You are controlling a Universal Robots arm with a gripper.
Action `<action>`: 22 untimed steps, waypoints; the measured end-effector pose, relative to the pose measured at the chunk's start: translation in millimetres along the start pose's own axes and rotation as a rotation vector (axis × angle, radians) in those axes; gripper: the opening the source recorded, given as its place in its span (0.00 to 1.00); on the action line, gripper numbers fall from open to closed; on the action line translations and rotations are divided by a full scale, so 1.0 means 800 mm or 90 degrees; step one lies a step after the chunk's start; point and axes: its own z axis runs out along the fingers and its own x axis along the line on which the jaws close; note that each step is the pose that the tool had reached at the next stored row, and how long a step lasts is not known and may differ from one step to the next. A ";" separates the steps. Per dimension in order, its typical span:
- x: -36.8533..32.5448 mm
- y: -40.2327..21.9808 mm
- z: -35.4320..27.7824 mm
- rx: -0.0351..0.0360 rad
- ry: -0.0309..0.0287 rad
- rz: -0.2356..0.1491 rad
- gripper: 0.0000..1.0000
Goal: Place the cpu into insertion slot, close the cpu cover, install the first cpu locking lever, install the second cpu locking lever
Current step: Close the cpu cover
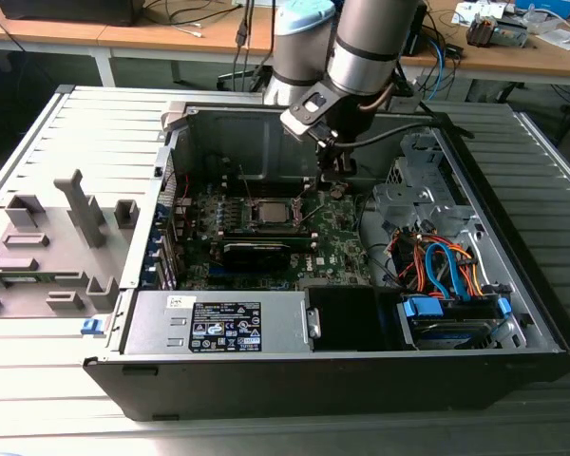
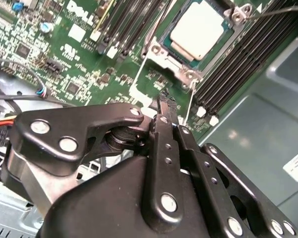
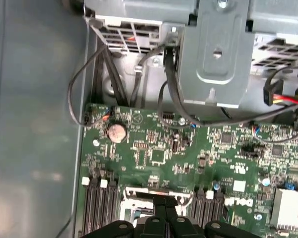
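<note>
**Empty gripper beside the filled socket**

Presses the jaws of the gripper (image 2: pixel 164 99) together, pinching nothing. Hovers low over the green motherboard (image 2: pixel 84 74), tips just beside the silver surround of the insertion slot (image 2: pixel 168 56) in the second wrist view. Leaves the cpu (image 2: pixel 201 29) lying flat in that slot, black memory slots (image 2: pixel 236 72) alongside. Works inside the open computer case (image 1: pixel 313 385) on the slatted grey worktop (image 1: pixel 38 380).

Open tower case (image 1: pixel 361 380) lying flat, power supply (image 1: pixel 218 323) along its near wall, long black card (image 1: pixel 256 253) in the middle, blue and orange cables (image 1: pixel 442 266) by the drive bay.
</note>
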 end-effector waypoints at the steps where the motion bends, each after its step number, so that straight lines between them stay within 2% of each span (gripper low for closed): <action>1: -0.0008 0.0070 -0.0007 0.0049 0.0005 0.000 0.11; 3: -0.0018 0.0156 -0.0015 0.0107 0.0012 0.000 0.11; 6: -0.0026 0.0244 -0.0020 0.0158 0.0020 0.001 0.11; 8: -0.0030 0.0268 -0.0014 0.0164 0.0028 0.009 0.11; 12: -0.0029 0.0283 0.0016 0.0159 0.0068 0.044 0.11; 14: -0.0022 0.0323 0.0033 0.0164 0.0074 0.051 0.11; 17: 0.0000 0.0399 0.0105 0.0202 0.0091 0.063 0.11; 19: 0.0009 0.0408 0.0140 0.0212 0.0100 0.069 0.11; 21: 0.0012 0.0380 0.0154 0.0211 0.0138 0.069 0.11; 22: 0.0016 0.0351 0.0159 0.0208 0.0169 0.069 0.11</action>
